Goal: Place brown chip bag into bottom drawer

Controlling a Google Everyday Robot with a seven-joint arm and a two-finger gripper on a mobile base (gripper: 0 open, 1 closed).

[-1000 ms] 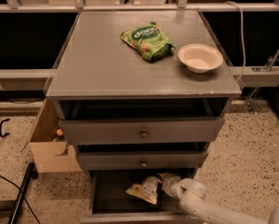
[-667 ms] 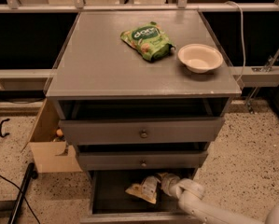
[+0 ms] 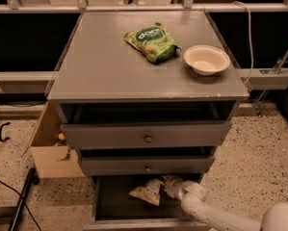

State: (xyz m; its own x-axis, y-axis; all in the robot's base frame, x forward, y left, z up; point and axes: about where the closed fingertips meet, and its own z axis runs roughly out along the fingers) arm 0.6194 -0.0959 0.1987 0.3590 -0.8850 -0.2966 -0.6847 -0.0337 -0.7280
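The brown chip bag (image 3: 147, 192) lies inside the open bottom drawer (image 3: 115, 207), on its dark floor, toward the far side and a little right of the middle. Its tan edge points left and its pale panel faces up. The hand (image 3: 169, 185) is just to the right of the bag, at its right end, and appears to touch it there. Whether the hand grips the bag or is spread apart from it cannot be told, since the drawer front above shades that spot.

The white arm (image 3: 216, 218) comes in from the near right corner, runs low over the drawer's near right edge and reaches left and away into the drawer, with a rounded wrist joint just behind the hand. The lower edge of the picture cuts off the rest of the arm.

The middle drawer (image 3: 182, 165) hangs over the far part of the bottom drawer but leaves the bag's far edge in view. On the cabinet's surface (image 3: 100, 71) a green snack bag (image 3: 152, 42) lies just left of a white bowl (image 3: 206, 59). A cardboard box (image 3: 47, 160) stands on the floor to the left of the cabinet.
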